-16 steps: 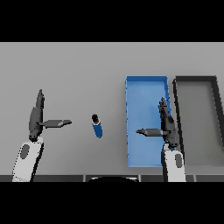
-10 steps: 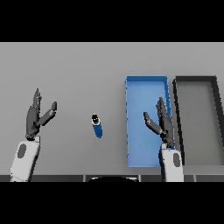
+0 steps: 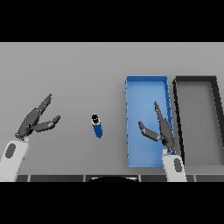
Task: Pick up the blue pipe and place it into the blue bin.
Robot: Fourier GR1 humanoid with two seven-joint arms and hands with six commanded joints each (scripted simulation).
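Grey surface (image 3: 87, 70) carries a short blue pipe (image 3: 97, 126) with dark end, between both spread-fingered robot hands: left robot hand (image 3: 36, 120), right robot hand (image 3: 159, 129).

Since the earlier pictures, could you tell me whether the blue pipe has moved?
No. The blue pipe lies on the table at the same spot, left of the blue bin.

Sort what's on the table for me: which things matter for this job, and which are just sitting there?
For the job:
blue pipe, lying on the table
blue bin
left hand, open
right hand, open, over the bin

Lying about:
dark bin, right of the blue bin
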